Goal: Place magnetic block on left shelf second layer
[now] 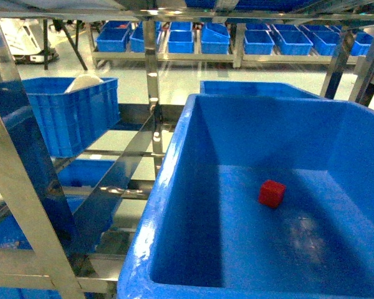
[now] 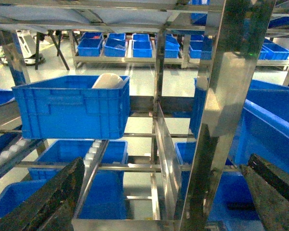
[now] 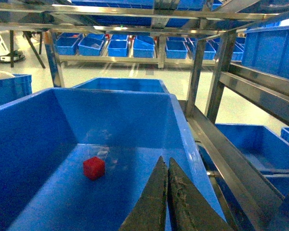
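The magnetic block [image 1: 272, 193] is a small red cube lying loose on the floor of a large deep blue bin [image 1: 168, 187]. The right wrist view shows the magnetic block [image 3: 94, 168] in that blue bin [image 3: 183, 130], left of and beyond my right gripper [image 3: 164, 160]. That gripper is shut on nothing and hovers over the bin's right side. The bin stands to the right of the shiny steel left shelf. My left gripper [image 2: 166, 161] is open and empty, facing a steel upright [image 2: 221, 110]. Neither gripper shows in the head view.
A ribbed blue crate [image 1: 68, 115] holding a white object stands on the rack to the left; it appears as the crate [image 2: 72, 106] in the left wrist view. Steel rails [image 1: 121, 168] and uprights surround the bin. More blue bins [image 1: 181, 40] line far shelves.
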Controlling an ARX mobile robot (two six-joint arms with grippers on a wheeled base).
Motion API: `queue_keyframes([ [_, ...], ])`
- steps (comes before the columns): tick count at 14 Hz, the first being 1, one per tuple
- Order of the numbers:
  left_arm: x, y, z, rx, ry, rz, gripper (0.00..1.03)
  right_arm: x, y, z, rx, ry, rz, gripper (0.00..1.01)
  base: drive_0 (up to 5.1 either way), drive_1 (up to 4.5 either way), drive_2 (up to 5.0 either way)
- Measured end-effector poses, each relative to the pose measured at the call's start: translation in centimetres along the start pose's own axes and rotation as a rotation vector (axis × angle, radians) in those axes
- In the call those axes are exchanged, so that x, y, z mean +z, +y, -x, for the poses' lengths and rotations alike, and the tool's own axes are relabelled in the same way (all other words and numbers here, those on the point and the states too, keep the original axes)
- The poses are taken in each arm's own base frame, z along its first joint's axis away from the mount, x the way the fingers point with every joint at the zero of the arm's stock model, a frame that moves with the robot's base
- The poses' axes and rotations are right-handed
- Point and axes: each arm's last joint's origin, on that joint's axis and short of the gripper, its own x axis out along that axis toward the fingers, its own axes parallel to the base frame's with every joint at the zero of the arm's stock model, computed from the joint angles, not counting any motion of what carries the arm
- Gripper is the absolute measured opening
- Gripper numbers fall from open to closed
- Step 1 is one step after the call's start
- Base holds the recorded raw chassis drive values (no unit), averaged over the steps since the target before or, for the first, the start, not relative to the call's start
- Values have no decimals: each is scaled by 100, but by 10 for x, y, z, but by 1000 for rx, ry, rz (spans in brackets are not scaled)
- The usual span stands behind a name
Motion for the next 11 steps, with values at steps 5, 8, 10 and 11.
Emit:
queue_keyframes([
  [5,0,0,0,0,0,0,98,0,0,10,0,-3,0,2,0,0,0],
  [8,0,0,0,0,0,0,98,0,0,13,0,-2,0,2,0,0,0],
  [10,0,0,0,0,0,0,98,-4,0,17,0,36,0,2,0,0,0],
  [11,0,0,0,0,0,0,98,-7,0,20,1,51,0,2,0,0,0],
])
